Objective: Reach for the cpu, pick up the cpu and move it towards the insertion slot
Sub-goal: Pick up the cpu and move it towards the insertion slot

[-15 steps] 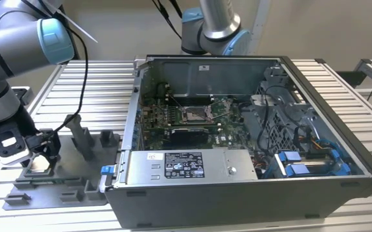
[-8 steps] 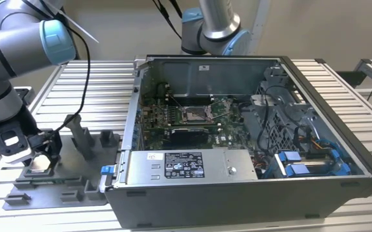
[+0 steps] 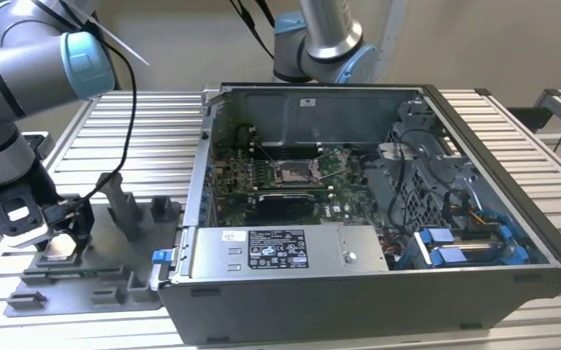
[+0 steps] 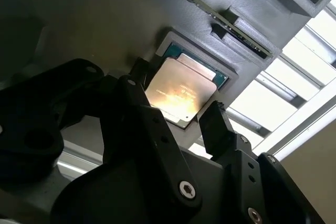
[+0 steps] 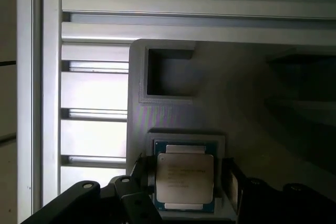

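Silver cpu (image 5: 185, 179) sits in grey fixture (image 3: 96, 288) at the exterior view's left | end effector (image 5: 187, 176) released, straddling it | we judge reach done, grasp and carry left | insertion slot (image 3: 292, 172) well apart

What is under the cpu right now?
The cpu lies in a square pocket of the grey fixture, and the pocket's rim shows around it. The pocket floor beneath is covered by the chip, so it cannot be seen.
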Action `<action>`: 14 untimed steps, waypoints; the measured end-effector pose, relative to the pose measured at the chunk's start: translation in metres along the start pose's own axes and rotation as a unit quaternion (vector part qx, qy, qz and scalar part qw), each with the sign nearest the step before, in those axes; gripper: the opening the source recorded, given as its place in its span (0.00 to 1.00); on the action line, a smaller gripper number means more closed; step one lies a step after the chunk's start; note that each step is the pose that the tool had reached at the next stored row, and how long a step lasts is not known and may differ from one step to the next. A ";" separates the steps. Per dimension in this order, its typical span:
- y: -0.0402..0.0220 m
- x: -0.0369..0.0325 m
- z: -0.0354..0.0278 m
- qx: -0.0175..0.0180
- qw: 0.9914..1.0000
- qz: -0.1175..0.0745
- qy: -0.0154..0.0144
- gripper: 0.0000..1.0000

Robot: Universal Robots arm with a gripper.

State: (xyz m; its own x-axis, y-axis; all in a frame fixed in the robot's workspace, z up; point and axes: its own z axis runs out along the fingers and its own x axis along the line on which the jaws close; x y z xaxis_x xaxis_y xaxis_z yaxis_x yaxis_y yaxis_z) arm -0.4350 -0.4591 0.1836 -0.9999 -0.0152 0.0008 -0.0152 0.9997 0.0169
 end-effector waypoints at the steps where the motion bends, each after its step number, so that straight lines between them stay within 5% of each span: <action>1: 0.0000 0.0000 0.0001 0.000 1.000 0.000 0.000 1.00; 6: 0.0000 0.0000 0.0003 0.000 1.000 0.000 0.000 1.00; 7: 0.0000 0.0000 0.0004 0.000 1.000 0.000 0.000 0.00; 14: 0.0000 0.0000 0.0005 0.000 1.000 0.000 0.000 0.00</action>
State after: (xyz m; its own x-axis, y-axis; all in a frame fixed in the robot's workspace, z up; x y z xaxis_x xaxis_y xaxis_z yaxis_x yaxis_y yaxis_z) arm -0.4350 -0.4591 0.1831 -0.9999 -0.0151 0.0007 -0.0151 0.9997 0.0170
